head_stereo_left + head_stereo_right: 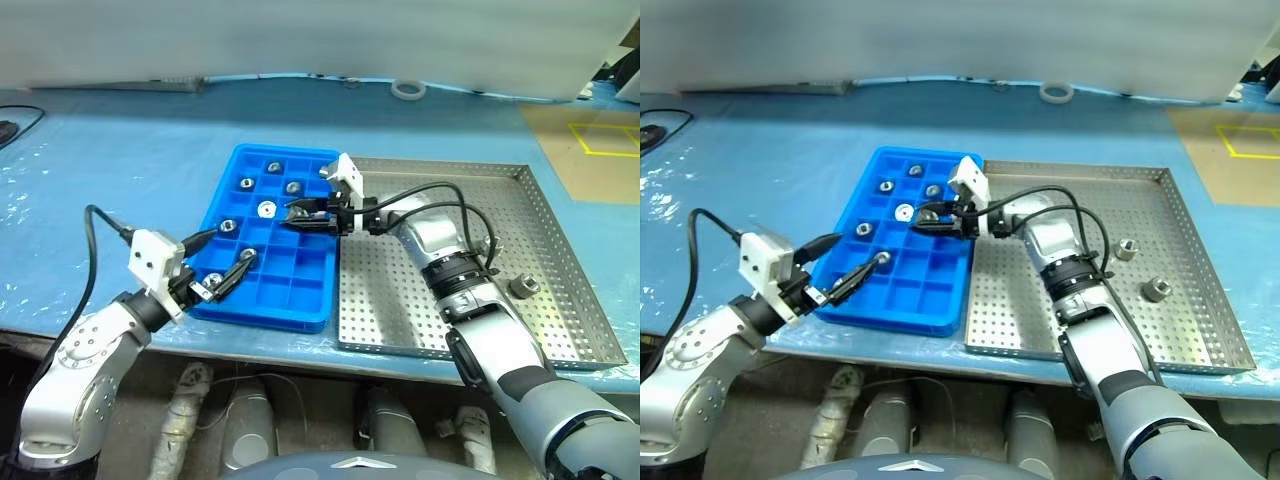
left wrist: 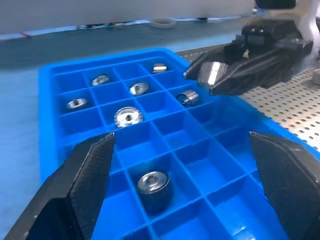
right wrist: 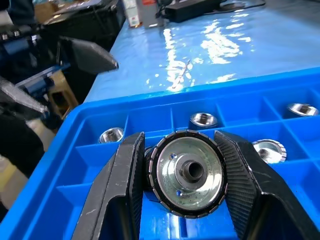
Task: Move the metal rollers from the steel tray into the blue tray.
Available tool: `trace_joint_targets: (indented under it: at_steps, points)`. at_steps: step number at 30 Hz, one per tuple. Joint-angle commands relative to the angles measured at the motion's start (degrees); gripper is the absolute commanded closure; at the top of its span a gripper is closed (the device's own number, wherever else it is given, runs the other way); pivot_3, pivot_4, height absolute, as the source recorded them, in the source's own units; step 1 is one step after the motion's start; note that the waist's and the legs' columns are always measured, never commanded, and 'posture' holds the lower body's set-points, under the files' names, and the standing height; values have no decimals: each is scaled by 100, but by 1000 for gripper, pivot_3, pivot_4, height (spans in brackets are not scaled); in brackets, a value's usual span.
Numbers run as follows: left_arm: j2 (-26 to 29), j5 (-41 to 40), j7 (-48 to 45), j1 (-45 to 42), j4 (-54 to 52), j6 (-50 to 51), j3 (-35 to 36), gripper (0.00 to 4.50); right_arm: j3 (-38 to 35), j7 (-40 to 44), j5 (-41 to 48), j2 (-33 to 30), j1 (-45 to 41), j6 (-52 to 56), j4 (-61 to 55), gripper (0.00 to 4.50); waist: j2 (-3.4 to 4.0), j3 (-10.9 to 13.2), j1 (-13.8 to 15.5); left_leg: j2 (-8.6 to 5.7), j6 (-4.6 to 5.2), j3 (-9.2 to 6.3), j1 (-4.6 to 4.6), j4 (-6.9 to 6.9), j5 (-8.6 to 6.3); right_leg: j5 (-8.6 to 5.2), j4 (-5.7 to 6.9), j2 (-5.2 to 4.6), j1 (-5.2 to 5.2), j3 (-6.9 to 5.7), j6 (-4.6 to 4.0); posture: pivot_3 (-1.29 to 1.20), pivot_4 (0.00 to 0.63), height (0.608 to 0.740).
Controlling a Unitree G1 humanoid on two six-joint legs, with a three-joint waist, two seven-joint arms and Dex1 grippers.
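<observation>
The blue tray [image 1: 300, 270] lies left of the steel tray [image 1: 400, 290]. My right gripper [image 1: 293, 214] reaches left over the blue tray's middle and is shut on a metal roller [image 3: 190, 172], held a little above the compartments. Several rollers rest in the blue tray, such as one [image 1: 293, 187] at the far end and one [image 2: 153, 182] nearer the front. Two rollers [image 1: 1125, 249] [image 1: 1156, 290] lie on the steel tray's right side. My left gripper [image 1: 232, 244] hovers open and empty over the blue tray's near left corner, its fingers [image 2: 90, 170] wide apart.
A white tape ring [image 1: 408, 89] lies at the table's far edge. The pale blue cover [image 1: 120, 160] spreads to the left of the trays, with a black cable [image 1: 20, 125] at the far left. Brown board with yellow marking [image 1: 590, 150] sits at the right.
</observation>
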Motion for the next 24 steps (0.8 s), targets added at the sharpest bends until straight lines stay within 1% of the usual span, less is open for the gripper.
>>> trace_joint_targets:
  at_steps: [1, 3, 9, 11, 12, 17, 18, 20, 24]
  points:
    - [-5, -59, 178, 218, -431, -27, 81, 0, 41, -147, -290, 177, -219, -496, 330, 2704, 0, 0, 26, 1, -1, 0, -2, -1, 0, 0, 0, 0, -2, 0, -1, 345, 150, 740]
    - [-19, -48, 263, 338, -534, -30, 48, 0, 9, -418, -486, 301, -298, -767, 708, 2704, 0, 0, 48, 2, -5, -3, -3, -6, 2, -2, 0, 1, -4, 0, -3, 356, 150, 740]
    - [-30, -89, 435, 456, -658, -27, 10, 0, -110, -713, -749, 426, -492, -1205, 1377, 2704, 0, 0, 97, 6, -11, -6, -5, -12, 5, -5, 1, 4, -8, -1, -8, 360, 150, 740]
    - [-12, -78, 469, 431, -673, 2, -63, 0, -79, -777, -858, 417, -503, -1350, 1518, 1983, 0, 0, 103, 6, -11, -6, -5, -11, 5, -5, 1, 5, -8, -1, -8, 355, 150, 740]
    - [-4, -83, 486, 400, -672, 17, -91, 0, -81, -768, -872, 417, -501, -1378, 1556, 1761, 0, 0, 110, 7, -11, -6, -4, -12, 5, -5, 1, 5, -8, -1, -8, 355, 150, 740]
    - [82, -161, 455, 180, -567, 76, -137, 0, -180, -723, -852, 352, -472, -1405, 1514, 143, 0, 0, 151, 8, -12, -5, -4, -12, 5, -5, 2, 7, -8, -1, -8, 311, 150, 740]
    - [97, -181, 426, 106, -512, 91, -159, 0, -220, -734, -836, 316, -462, -1399, 1471, 67, 0, 0, 152, 7, -12, -6, -4, -12, 5, -5, 3, 7, -8, 0, -8, 281, 150, 740]
    - [148, -193, 318, -82, -354, 104, -250, 0, -340, -771, -779, 215, -423, -1331, 1345, 67, 1, 0, 154, 7, -14, -5, -3, -11, 6, -5, 5, 7, -9, 0, -8, 266, 150, 740]
    - [215, -199, 55, -693, 139, 85, -570, 0, -579, -966, -754, -111, -226, -1174, 1013, 67, 1, 0, 150, 4, -20, -5, -1, -9, 10, -4, 16, 6, -8, 2, -8, 145, 150, 740]
